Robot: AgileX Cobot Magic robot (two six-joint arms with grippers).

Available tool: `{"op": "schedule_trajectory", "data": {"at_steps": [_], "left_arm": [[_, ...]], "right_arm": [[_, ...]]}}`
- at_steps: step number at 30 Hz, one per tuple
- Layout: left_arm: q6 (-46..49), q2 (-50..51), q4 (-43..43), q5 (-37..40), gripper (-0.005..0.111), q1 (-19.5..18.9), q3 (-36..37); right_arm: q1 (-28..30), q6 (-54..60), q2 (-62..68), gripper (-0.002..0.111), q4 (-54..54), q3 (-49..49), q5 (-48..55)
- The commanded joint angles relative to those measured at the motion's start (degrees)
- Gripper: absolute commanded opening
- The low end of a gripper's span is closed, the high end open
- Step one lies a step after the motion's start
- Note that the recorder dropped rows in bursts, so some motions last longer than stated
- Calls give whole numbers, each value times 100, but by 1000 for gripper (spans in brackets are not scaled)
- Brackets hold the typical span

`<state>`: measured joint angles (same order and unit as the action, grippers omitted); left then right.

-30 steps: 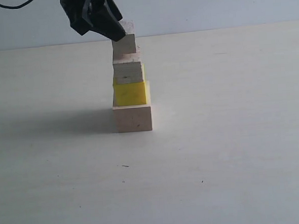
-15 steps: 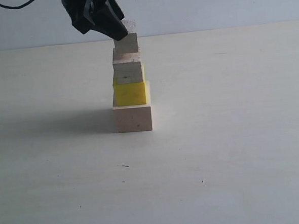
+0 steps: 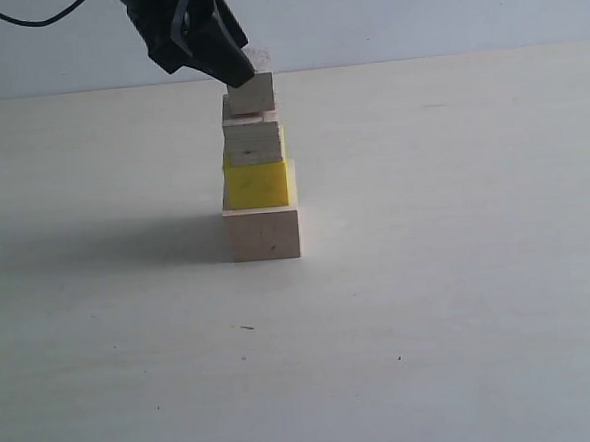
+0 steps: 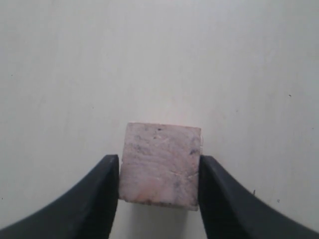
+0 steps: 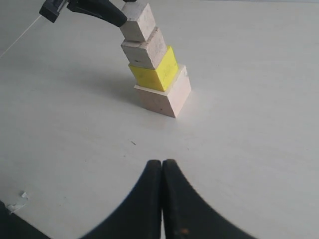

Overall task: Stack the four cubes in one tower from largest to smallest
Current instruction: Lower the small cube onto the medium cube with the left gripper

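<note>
The tower stands mid-table: a large pale wood cube [image 3: 263, 233] at the base, the yellow cube [image 3: 258, 184] on it, then the medium wood cube [image 3: 252, 143]. My left gripper [image 3: 234, 74] comes in from the upper left, shut on the small wood cube [image 3: 251, 93], which sits right at the medium cube's top; I cannot tell whether they touch. In the left wrist view the small cube [image 4: 162, 164] fills the gap between both fingers of that gripper [image 4: 158, 162]. My right gripper [image 5: 162, 163] is shut on nothing, high over the table, well short of the tower [image 5: 162, 74].
The pale table [image 3: 460, 301] spreads all round the tower with only tiny dark specks [image 3: 246, 328]. A black cable [image 3: 22, 17] hangs at the upper left behind the left arm. A blue-grey wall lies behind the table's far edge.
My left gripper has come down with the small cube, from a clear gap above the medium cube to right at its top. The three stacked cubes and the right gripper have not moved.
</note>
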<state>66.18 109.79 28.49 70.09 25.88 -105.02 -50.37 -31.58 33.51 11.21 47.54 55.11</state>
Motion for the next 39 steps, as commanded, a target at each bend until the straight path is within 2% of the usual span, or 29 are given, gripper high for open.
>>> {"op": "schedule_trajectory", "data": {"at_steps": [1, 39], "left_arm": [[-48, -11, 86, -13, 0, 21, -48], [-61, 75, -98, -13, 0, 21, -48]], "right_arm": [[-25, 15, -34, 0, 16, -29, -37], [-25, 30, -34, 0, 6, -29, -37]]}}
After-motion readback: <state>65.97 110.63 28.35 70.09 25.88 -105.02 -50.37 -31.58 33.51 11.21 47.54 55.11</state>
